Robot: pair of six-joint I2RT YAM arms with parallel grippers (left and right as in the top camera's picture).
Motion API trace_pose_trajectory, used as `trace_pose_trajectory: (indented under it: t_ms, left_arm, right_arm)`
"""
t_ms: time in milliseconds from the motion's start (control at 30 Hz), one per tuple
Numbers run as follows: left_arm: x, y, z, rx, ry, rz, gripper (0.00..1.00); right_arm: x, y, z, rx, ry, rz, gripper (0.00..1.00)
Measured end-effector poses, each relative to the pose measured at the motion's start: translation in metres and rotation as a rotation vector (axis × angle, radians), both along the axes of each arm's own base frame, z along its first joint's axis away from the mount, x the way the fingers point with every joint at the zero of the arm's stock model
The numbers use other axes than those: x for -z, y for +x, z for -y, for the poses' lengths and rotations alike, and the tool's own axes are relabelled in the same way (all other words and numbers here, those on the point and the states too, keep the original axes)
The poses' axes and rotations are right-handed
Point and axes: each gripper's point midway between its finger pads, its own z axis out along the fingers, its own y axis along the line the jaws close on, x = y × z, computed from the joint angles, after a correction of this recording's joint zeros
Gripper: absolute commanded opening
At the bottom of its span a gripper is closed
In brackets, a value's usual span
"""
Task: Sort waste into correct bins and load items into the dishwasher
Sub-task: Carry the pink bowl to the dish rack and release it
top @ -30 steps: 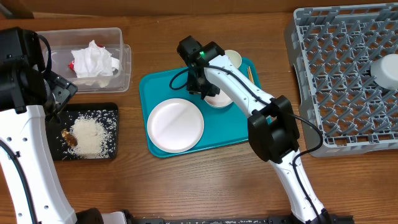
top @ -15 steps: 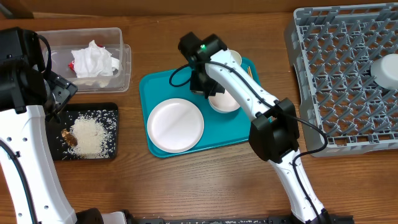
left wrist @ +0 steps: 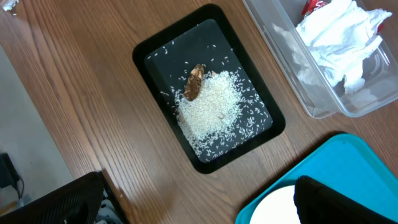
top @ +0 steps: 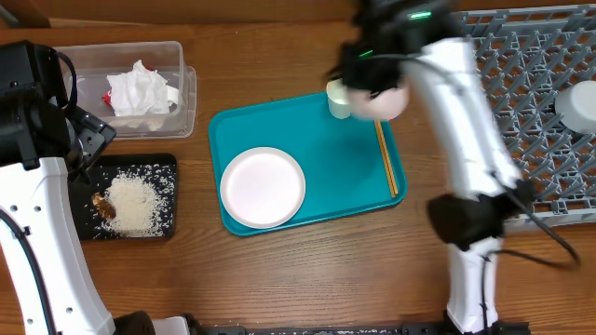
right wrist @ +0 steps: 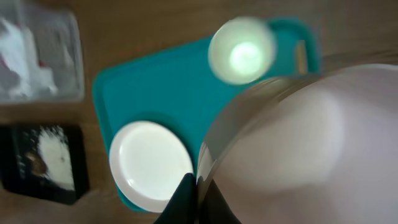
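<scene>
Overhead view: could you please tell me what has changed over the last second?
The right jaws have lifted a white bowl off the teal tray and swung it toward the dish rack, uncovering the chopsticks. Plate, cup, tub, black tray and left arm stayed put.

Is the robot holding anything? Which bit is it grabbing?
Yes. The right gripper pinches a white bowl by its rim. The left gripper is open and holds nothing.

Our right hand (right wrist: 195,190) now holds the bowl (top: 389,100) lifted off the teal tray (top: 321,140) and nearer the dish rack (top: 531,121), uncovering the chopsticks (top: 386,158).
</scene>
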Motion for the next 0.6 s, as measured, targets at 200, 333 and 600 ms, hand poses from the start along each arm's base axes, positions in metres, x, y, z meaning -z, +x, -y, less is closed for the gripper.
trace_pose_trajectory:
  t_ms: [200, 333, 600]
  left_arm:
    - [0.000, 0.000, 0.000, 0.000, 0.000, 0.000, 1.00]
    - [0.000, 0.000, 0.000, 0.000, 0.000, 0.000, 1.00]
    - [0.000, 0.000, 0.000, 0.000, 0.000, 0.000, 1.00]
  right_arm:
    - [-0.087, -0.002, 0.141, 0.257, 0.022, 0.224, 0.04]
    - [-0.110, -0.011, 0.233, 0.426, 0.032, 0.304, 0.04]
    - [-0.100, -0.005, 0.328, 0.446, 0.220, 0.377, 0.04]
